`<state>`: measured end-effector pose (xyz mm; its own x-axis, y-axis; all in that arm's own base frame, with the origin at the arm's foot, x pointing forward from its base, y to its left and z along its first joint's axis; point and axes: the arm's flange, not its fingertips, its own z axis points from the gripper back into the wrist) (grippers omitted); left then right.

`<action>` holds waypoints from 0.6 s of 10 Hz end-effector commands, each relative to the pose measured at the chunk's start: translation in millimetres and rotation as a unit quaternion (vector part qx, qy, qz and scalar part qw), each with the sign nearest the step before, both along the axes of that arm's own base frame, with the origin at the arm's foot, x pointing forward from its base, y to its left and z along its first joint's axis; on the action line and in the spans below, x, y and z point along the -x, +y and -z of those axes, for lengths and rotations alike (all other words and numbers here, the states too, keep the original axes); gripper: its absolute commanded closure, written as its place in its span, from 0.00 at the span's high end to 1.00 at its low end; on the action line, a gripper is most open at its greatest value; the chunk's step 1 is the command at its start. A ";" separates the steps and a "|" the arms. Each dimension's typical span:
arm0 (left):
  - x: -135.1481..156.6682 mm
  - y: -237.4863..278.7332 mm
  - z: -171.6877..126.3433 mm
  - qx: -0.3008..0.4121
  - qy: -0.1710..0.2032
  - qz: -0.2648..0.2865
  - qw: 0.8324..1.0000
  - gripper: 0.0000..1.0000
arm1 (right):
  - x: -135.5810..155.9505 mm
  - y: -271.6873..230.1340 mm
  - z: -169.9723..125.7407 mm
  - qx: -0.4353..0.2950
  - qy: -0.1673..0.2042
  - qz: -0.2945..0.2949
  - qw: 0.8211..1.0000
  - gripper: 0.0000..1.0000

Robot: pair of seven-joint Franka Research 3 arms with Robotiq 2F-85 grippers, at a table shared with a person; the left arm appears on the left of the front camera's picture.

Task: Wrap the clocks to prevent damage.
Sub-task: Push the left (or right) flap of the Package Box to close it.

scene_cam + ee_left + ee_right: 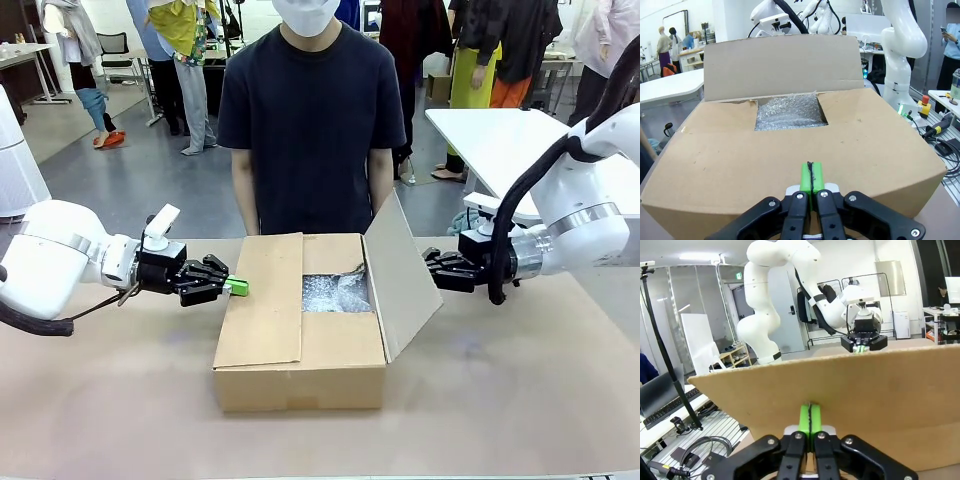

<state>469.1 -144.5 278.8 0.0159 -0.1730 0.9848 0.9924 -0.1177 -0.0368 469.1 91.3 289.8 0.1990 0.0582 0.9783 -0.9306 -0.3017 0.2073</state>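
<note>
Left gripper [238, 287] and right gripper [430, 268] flank the brown cardboard box [300, 350] (clear bubble wrap [335, 293] inside), both closed on nothing.

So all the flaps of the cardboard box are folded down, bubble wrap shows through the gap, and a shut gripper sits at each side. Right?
Not all: the front view shows the flap on the robot's right standing up. The rest holds: bubble wrap shows through the gap in the cardboard box, and the left gripper and right gripper sit shut at its sides.
</note>
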 end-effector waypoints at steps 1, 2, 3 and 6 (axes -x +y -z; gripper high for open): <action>1.6 -1.7 3.7 -0.001 0.003 -0.006 1.000 0.00 | -10.3 11.2 4.2 0.000 -0.011 0.017 1.000 0.01; 1.6 -1.7 3.7 -0.001 0.003 -0.006 1.000 0.00 | -14.3 17.8 6.2 -0.003 -0.008 0.017 1.000 0.01; 1.6 -1.7 3.7 -0.001 0.003 -0.006 1.000 0.00 | -14.9 26.0 8.7 -0.002 -0.007 0.011 1.000 0.01; 1.6 -1.7 3.7 -0.001 0.003 -0.006 1.000 0.00 | -19.6 52.3 11.5 0.005 -0.006 0.002 1.000 0.01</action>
